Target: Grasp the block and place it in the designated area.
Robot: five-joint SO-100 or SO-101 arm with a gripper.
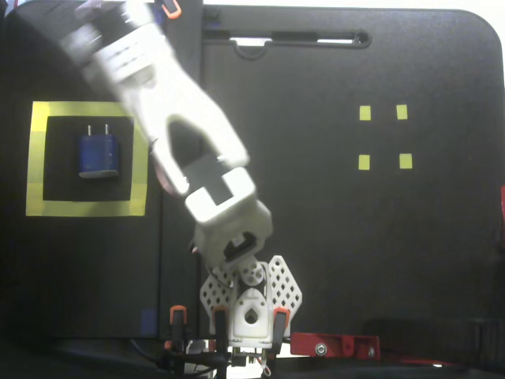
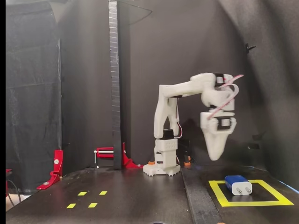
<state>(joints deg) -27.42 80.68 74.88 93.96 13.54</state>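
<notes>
The dark blue block (image 1: 99, 153) lies flat inside the designated area, a square of wide yellow tape (image 1: 87, 208), prongs pointing to the top of the overhead fixed view. From the side, the block (image 2: 238, 185) rests within the tape outline (image 2: 252, 203), prongs toward the camera. My gripper (image 2: 214, 157) hangs well above the table, up and to the left of the block, motion-blurred; its fingers taper to one tip, shut on nothing. In the overhead view the blurred white arm (image 1: 181, 118) crosses just right of the square, and the fingertips do not show.
Small yellow tape squares (image 1: 364, 113) mark the right of the mat, seen also at the left of the side view (image 2: 81, 193). A black upright post (image 2: 113, 84) and red clamps (image 2: 110, 153) stand near the arm's base (image 1: 251, 304).
</notes>
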